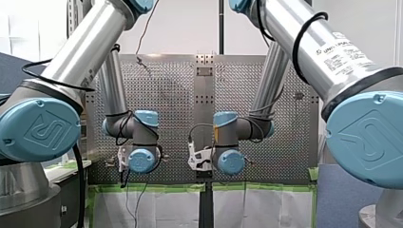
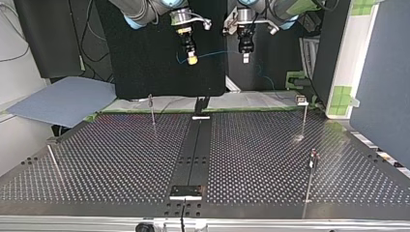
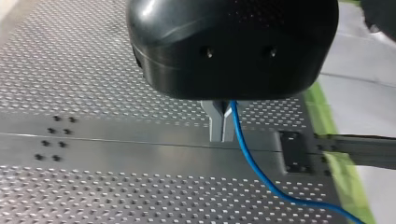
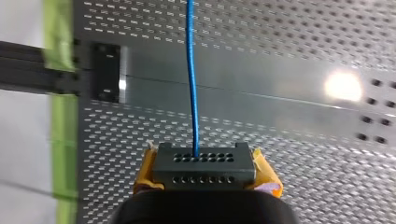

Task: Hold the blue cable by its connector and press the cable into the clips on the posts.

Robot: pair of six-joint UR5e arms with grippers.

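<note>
Right jaws clamp connector (image 4: 204, 164); left jaws pinch blue cable (image 3: 243, 144) (both aloft).

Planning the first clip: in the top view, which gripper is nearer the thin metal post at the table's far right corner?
Left. My left gripper hangs centre-side of the thin metal post; my right gripper hangs further off, beyond the dark middle strip.

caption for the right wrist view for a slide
My right gripper clamps the dark connector, blue cable running straight ahead over the perforated table.
</note>
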